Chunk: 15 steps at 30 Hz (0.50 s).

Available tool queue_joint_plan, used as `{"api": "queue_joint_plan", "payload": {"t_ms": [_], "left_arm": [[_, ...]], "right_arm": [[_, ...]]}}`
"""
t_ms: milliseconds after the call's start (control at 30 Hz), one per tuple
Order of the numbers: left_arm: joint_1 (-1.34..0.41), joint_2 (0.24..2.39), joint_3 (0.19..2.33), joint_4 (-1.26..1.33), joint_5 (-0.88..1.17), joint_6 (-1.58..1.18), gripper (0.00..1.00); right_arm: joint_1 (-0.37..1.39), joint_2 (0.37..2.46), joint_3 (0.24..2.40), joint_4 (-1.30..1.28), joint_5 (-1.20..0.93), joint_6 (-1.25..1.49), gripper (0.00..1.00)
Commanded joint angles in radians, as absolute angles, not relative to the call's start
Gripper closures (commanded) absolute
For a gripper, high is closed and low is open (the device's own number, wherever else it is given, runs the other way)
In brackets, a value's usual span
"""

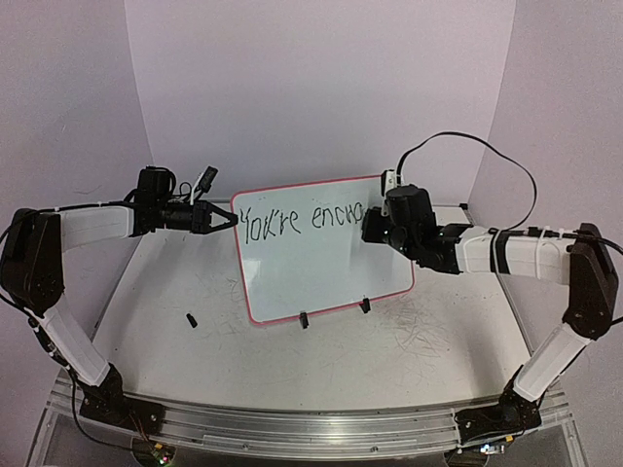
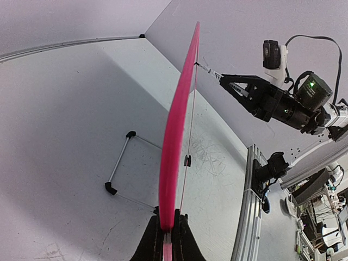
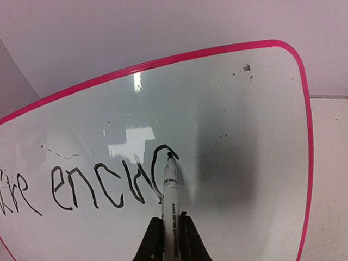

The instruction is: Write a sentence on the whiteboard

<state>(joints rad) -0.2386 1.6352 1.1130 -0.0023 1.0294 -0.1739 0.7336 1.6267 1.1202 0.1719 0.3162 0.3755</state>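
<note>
Currently I am writing the first line of the sentence (image 3: 98,187) on the board (image 3: 261,109), partway through "enough". The marker (image 3: 170,187) tip is touching the board at the top of a curved stroke just ahead of my right gripper (image 3: 171,222), which is clenching the marker's barrel. Next, I judge, I am needing to carry this stroke round and rightward under light pressure, while my left gripper (image 2: 166,227) is pinching the board's edge directly ahead of it.

We log a white counter (image 1: 458,370), scuffed with grey scribbles. The whiteboard (image 1: 321,268) stands on it, touching the left claw (image 1: 234,220). A small black piece (image 1: 192,319) lies below that claw, toward the arm bases.
</note>
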Motion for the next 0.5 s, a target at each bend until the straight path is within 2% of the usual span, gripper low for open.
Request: {"api": "queue_joint_plan", "payload": {"t_ms": [0, 467], "left_arm": [[-0.272, 1.616, 1.147, -0.029, 1.039, -0.147, 1.0], [-0.274, 1.612, 1.146, -0.03, 1.038, -0.147, 1.0]], "right_arm": [[0.728, 1.63, 1.137, 0.178, 0.327, 0.372, 1.0], [0.744, 1.576, 1.017, 0.142, 0.262, 0.435, 1.0]]}}
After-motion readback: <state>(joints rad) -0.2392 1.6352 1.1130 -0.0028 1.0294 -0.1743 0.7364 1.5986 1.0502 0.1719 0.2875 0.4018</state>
